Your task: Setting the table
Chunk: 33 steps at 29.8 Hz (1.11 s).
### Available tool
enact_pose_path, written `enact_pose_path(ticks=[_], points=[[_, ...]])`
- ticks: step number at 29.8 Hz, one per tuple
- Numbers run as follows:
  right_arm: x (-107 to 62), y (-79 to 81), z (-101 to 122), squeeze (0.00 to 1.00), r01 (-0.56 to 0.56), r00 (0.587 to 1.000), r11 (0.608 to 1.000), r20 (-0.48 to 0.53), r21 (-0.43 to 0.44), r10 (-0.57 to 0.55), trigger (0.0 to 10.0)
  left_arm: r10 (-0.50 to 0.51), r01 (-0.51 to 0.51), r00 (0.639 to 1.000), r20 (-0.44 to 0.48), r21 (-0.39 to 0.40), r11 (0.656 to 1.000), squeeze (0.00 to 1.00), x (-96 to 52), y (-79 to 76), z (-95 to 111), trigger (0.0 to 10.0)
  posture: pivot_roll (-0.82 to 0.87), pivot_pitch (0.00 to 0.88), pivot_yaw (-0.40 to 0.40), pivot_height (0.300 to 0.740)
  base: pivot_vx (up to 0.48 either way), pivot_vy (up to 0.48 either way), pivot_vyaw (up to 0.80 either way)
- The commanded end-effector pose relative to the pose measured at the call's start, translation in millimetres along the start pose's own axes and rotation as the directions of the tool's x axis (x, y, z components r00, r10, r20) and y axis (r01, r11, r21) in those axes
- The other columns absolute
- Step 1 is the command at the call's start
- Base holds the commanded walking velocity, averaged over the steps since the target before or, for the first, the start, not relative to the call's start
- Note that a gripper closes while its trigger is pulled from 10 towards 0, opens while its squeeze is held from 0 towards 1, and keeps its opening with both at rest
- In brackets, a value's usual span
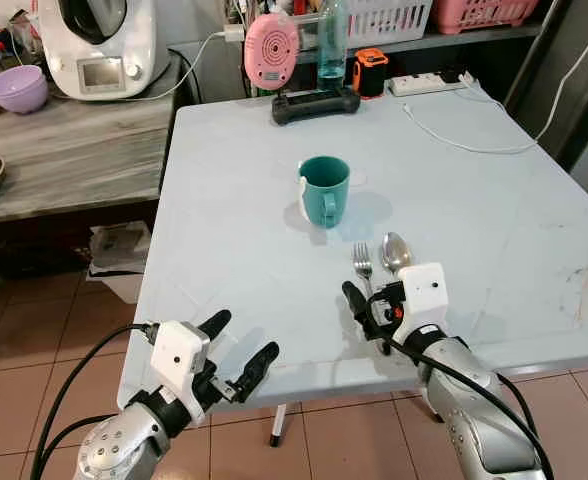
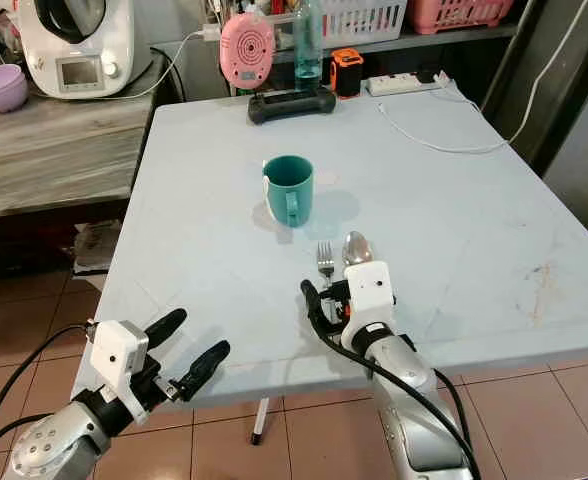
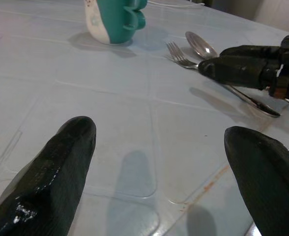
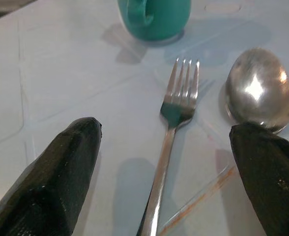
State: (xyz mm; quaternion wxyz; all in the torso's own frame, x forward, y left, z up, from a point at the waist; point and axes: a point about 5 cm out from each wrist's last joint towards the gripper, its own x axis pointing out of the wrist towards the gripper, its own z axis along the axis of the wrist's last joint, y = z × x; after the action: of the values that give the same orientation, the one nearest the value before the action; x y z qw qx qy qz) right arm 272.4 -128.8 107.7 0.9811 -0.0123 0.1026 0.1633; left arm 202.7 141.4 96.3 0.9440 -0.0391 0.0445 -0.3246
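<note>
1. The slim silver metal fork (image 4: 176,129) lies on the pale blue table (image 1: 494,230), just nearer the robot than the teal ceramic mug (image 1: 324,190), beside the shiny metal spoon (image 4: 259,91).
2. The right gripper (image 4: 164,189) straddles the fork's handle, fingers spread, nothing gripped!
3. The left gripper (image 1: 236,352) hovers released at the table's near edge.
4. Looks like cutlery placing; next likely a clean close on the fork or a lift away.
5. Beyond the mug: a pink fan (image 1: 271,50), a white power strip (image 1: 429,82), a bottle.

We see the fork (image 1: 362,262) and spoon (image 1: 395,250) only in part: the right gripper (image 1: 370,311) covers their handles. The mug (image 4: 154,18) is cut off at its top in the right wrist view. Whether the spoon's handle touches the fork's, we cannot tell.
</note>
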Motion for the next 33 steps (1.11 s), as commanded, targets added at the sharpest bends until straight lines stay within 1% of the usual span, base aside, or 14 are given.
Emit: enact_pose_path(ticks=[1,3,4,5,6,9,13,18,22,26,31,33], points=[[0.7,2.9,-3,0.0,-0.016,0.999,1.0,-0.037,0.006,0.016,10.0,-0.009,0.009,1.0,-0.005,0.006,1.0,0.0,-2.4,0.7,1,10.0,-0.1,0.105,0.081,0.74,0.0,0.0,0.0],[0.3,2.2,-6,0.0,-0.018,0.998,1.0,-0.057,0.013,0.019,10.0,-0.015,0.015,1.0,-0.007,0.006,1.0,0.0,-2.2,-0.1,0,10.0,-0.1,0.105,0.08,0.74,0.0,0.0,0.0],[0.2,2.2,-7,0.0,-0.021,0.998,1.0,-0.065,0.02,0.023,6.3,-0.018,0.018,1.0,-0.007,0.005,1.0,0.0,-2.1,-0.4,0,10.0,-0.1,0.105,0.08,0.74,0.0,0.0,0.0],[0.2,0.7,-9,0.0,-0.012,0.997,1.0,-0.08,0.022,0.014,3.9,-0.022,0.022,1.0,-0.008,0.001,1.0,0.0,-1.9,-0.7,0,10.0,-0.1,0.105,0.08,0.74,0.0,0.0,0.0],[0.5,0.1,-9,0.0,-0.009,0.996,1.0,-0.085,0.022,0.01,0.0,-0.024,0.024,1.0,-0.008,0.001,1.0,0.0,-1.6,-0.7,0,10.0,-0.11,0.103,0.079,0.74,0.0,0.0,0.0],[1.5,0.7,-9,0.0,-0.018,0.995,1.0,-0.101,0.025,0.02,0.0,-0.033,0.033,0.999,-0.007,0.001,0.999,0.0,-0.9,-0.8,0,10.0,-0.11,0.102,0.08,0.74,0.0,0.0,0.0],[5.3,2.0,-6,0.0,-0.017,0.994,0.998,-0.108,0.068,0.024,0.0,-0.056,0.056,0.998,-0.006,0.006,0.998,0.0,1.1,-2.4,3,10.0,-0.11,0.101,0.078,0.74,0.0,0.0,0.0],[7.4,4.4,-6,0.0,-0.037,0.989,0.997,-0.138,0.073,0.047,0.0,-0.064,0.065,0.998,-0.01,0.013,0.998,0.0,-0.2,-2.5,8,10.0,-0.11,0.097,0.078,0.74,0.0,0.0,0.0],[6.6,9.0,-4,0.0,-0.058,0.988,0.995,-0.138,0.079,0.069,0.0,-0.061,0.062,0.998,-0.009,0.01,0.998,0.0,-2.0,-2.3,9,10.0,-0.1,0.096,0.079,0.74,0.0,0.0,0.0],[6.7,10.7,-2,0.0,-0.071,0.987,0.993,-0.138,0.089,0.083,0.0,-0.059,0.059,0.998,-0.011,0.005,0.998,0.0,-3.4,-2.1,9,10.0,-0.1,0.096,0.08,0.74,0.0,0.0,0.0],[5.8,12.8,-3,0.0,-0.09,0.981,0.991,-0.166,0.095,0.105,0.0,-0.06,0.06,0.998,-0.022,0.004,0.998,0.0,-5.1,-0.6,9,10.0,-0.1,0.096,0.08,0.74,0.0,0.0,0.0],[5.2,13.9,-5,0.0,-0.096,0.977,0.991,-0.18,0.094,0.112,0.0,-0.082,0.081,0.996,-0.03,-0.012,0.997,0.0,-5.6,-0.8,6,10.0,-0.1,0.096,0.08,0.74,0.0,0.0,0.0]])
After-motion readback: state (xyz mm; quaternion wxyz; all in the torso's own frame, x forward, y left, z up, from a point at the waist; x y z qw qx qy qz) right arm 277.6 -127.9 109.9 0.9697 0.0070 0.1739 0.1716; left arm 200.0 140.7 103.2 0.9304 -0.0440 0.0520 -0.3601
